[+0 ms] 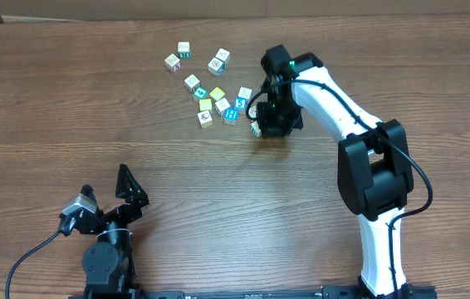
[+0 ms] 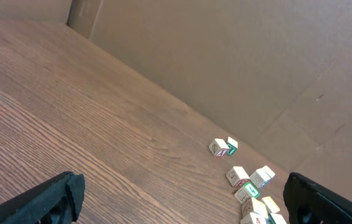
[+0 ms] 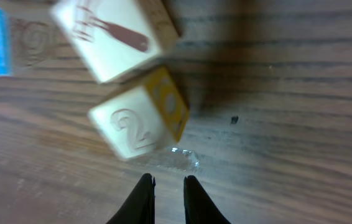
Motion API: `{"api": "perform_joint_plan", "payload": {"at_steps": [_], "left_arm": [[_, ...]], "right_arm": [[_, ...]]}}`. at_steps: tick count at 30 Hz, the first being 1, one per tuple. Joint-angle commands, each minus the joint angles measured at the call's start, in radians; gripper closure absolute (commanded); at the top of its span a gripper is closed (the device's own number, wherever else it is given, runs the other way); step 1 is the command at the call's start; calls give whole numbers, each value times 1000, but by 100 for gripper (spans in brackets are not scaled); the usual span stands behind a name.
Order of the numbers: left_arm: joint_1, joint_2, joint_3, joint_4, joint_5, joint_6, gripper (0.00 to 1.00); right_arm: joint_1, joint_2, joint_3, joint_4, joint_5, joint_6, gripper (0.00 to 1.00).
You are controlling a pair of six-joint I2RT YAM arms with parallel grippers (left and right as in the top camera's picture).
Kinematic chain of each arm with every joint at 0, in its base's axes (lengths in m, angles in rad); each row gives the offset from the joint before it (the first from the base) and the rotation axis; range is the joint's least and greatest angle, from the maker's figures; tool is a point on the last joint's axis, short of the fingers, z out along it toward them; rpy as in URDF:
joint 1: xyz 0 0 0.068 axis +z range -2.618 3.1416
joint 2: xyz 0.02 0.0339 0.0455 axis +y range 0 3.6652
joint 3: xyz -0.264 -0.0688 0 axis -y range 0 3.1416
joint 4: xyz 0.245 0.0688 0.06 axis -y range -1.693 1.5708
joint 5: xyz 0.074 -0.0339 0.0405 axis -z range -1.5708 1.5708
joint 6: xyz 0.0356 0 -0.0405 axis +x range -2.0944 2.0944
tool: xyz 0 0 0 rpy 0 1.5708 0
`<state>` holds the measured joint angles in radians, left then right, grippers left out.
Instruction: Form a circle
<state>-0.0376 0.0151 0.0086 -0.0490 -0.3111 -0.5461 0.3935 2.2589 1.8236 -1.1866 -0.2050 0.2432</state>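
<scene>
The right claw (image 3: pixel 168 182), nearly shut and empty, sits just beside the 2 cube (image 3: pixel 132 127), with the picture cube (image 3: pixel 117 34) just beyond it, while the wide-open left claw (image 2: pixel 181 180) is far off.

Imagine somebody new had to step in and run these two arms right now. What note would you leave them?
Left gripper: wide open, empty, at the front of the table, far from the cubes.
Right gripper: nearly closed, holding nothing, low over the table right beside the cube marked 2.
The cubes: a loose scatter at the far middle of the table, with the right arm at its right side.
Done: no clear circle yet.
Left: nudge or carry cubes until they form a ring.
</scene>
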Motion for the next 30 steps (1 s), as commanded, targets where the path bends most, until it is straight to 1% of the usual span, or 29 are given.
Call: {"api": "perform_joint_plan", "payload": {"at_steps": [1, 6, 11, 20, 30], "left_arm": [[0, -10, -4, 0, -11, 12, 1], [0, -10, -4, 0, -11, 12, 0], [0, -10, -4, 0, -11, 12, 1], [0, -10, -4, 0, -11, 12, 1], [0, -10, -4, 0, -11, 12, 1]], "right_arm": [[6, 5, -58, 39, 2, 28, 86], [18, 5, -118, 109, 1, 57, 86], [40, 5, -121, 153, -8, 64, 86], [51, 11, -123, 365, 14, 65, 85], [51, 31, -123, 547, 29, 64, 80]]}}
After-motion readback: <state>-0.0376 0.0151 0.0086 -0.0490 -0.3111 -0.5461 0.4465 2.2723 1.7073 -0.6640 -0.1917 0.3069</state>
